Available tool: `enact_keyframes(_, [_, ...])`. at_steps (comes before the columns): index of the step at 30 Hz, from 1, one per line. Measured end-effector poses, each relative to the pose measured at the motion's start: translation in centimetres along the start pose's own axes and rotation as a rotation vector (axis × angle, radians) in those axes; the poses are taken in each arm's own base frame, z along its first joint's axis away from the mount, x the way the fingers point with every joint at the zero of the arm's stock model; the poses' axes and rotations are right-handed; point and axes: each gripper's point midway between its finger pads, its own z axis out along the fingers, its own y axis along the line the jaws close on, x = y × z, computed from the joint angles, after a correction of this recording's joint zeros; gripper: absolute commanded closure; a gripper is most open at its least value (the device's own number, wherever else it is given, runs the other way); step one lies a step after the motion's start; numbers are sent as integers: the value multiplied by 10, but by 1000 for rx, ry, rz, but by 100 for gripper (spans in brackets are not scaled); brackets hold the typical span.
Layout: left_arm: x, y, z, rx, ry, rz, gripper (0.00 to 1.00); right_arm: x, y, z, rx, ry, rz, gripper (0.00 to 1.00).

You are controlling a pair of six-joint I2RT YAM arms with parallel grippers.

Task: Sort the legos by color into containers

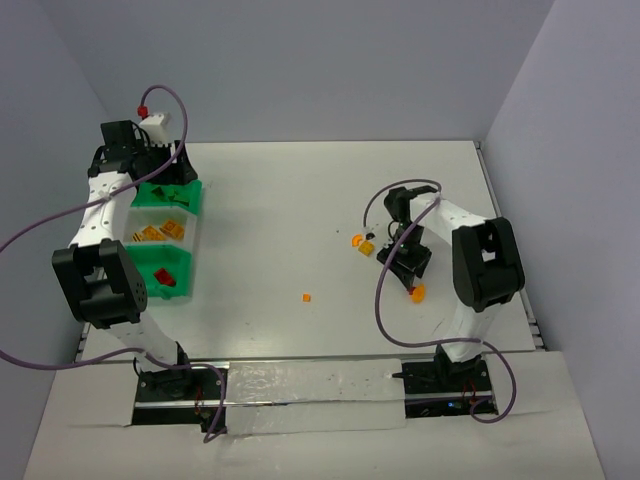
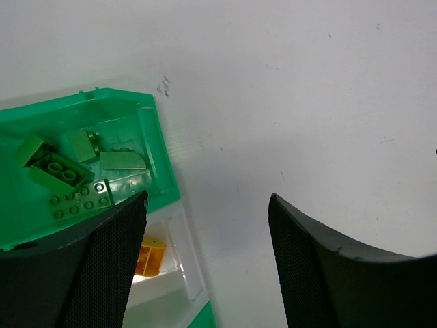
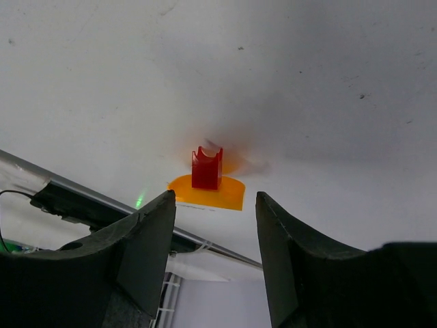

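Top external view: three bins stand joined in a row at the table's left edge. The far green bin holds green bricks. The white bin between holds orange bricks. The near green bin holds red bricks. The left gripper hangs over the far green bin. The right gripper is low over the table's right half, well apart from the bins. Loose legos on the table: an orange pair just left of that gripper, one small orange brick nearer the middle, and an orange piece just on its near side.

Left wrist view: the far green bin shows several green bricks of differing shapes lying loose on its floor. Part of the white bin shows below it with one orange brick inside. The jaws are spread wide with nothing between them, only bare table and a bin corner underneath.

Right wrist view: a red brick stands upright on the orange piece, both resting on the table. The jaws stand apart, gripping nothing; the stack lies just beyond the fingertips, in line with the gap.
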Motion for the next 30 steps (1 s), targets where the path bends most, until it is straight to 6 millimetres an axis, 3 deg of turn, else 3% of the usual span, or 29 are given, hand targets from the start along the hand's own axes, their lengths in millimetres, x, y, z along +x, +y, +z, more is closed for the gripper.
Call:
enact_keyframes(13, [-1,-1,-2,1,-4,2,23,-8,-2,9,5,50,-26,46])
enact_keyframes(30, [3,-1,-1,3,3,-1,22,-3,0,20,24,129,-28,47])
